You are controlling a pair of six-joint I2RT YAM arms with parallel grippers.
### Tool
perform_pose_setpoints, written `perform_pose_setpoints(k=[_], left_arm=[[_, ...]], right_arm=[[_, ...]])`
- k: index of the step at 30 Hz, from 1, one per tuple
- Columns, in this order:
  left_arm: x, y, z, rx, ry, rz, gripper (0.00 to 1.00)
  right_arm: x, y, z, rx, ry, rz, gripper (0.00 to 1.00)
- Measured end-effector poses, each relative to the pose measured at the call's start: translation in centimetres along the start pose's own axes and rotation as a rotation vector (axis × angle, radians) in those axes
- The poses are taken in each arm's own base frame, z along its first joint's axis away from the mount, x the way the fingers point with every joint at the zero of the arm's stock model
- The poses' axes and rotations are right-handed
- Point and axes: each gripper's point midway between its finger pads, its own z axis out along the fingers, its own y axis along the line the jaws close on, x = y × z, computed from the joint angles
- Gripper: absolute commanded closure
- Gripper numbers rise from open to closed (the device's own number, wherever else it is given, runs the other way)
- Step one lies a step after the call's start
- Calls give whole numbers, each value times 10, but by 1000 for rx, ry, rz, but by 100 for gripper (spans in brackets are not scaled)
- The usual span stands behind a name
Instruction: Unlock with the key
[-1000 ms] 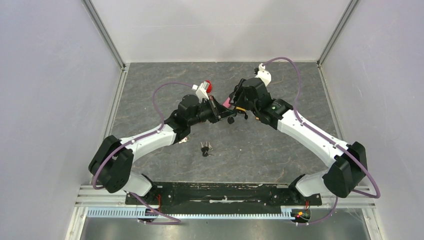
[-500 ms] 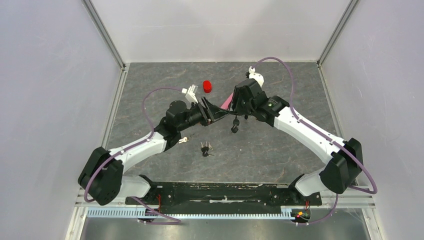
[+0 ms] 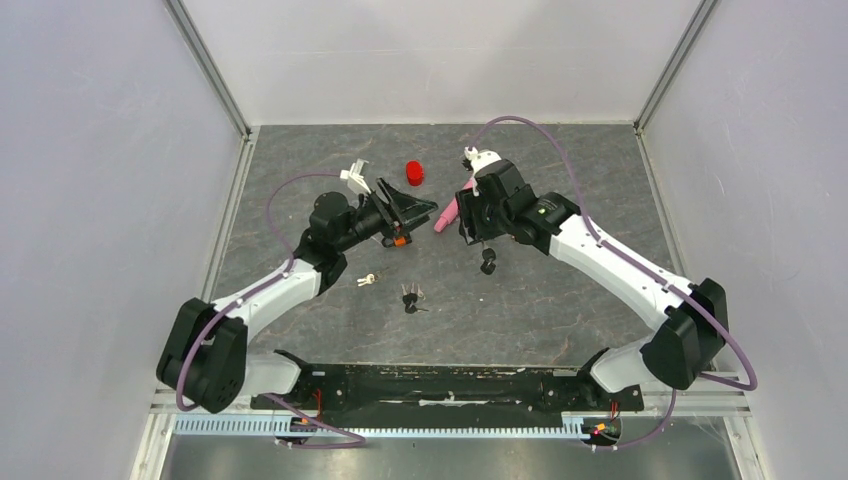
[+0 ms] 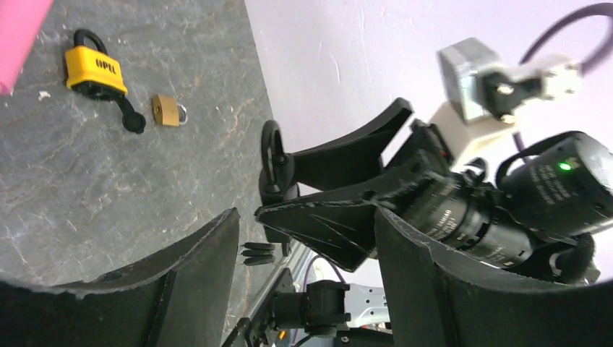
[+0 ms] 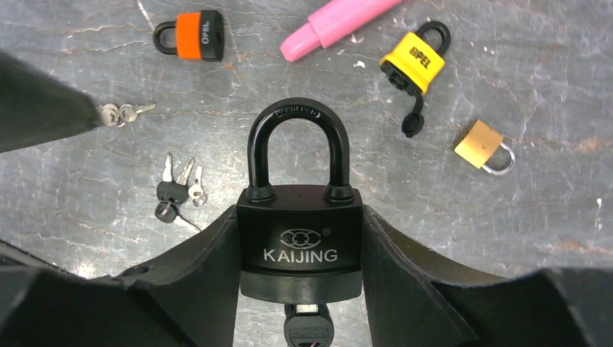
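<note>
Black padlock [image 5: 300, 238] (key [image 5: 307, 329] underneath) clamped in right tool [image 5: 300, 249] — left tool [image 4: 305, 220] apart, empty; yellow padlock [image 5: 413, 61], loose keys [image 5: 177, 191] nearby.

Padlock [image 5: 300, 242] in right claw [image 5: 300, 213], key [image 5: 307, 332] in its underside; key bunch [image 5: 177, 195] on table [image 5: 506, 238], left of it.

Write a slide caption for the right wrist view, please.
Right jaws grip a black padlock, key inserted underneath, shackle closed.

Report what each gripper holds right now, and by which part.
Right gripper clamps the black KAIJING padlock by the two sides of its body, with a key in its keyhole. Left gripper is open and holds nothing.
</note>
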Motion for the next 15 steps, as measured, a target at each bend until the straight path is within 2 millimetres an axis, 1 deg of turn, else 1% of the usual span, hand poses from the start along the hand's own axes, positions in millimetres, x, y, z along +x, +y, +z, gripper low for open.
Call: perform_pose_setpoints(k=[4,7,11,15], left_arm=[[11,8,7,-14,38,-46,26],[19,3,13,-6,66,-55,26],[22,-1,17,11,78,-61,26],[24,3,20,5,92,-86,27]], right_arm=[[-8,10,-4,-69,-29,-64,100],[-10,21,-5,-115,-46,-114,100],[-9,34,-8,-168,-48,-184,100],[-14,46,-11,-212,-60,-243,100]])
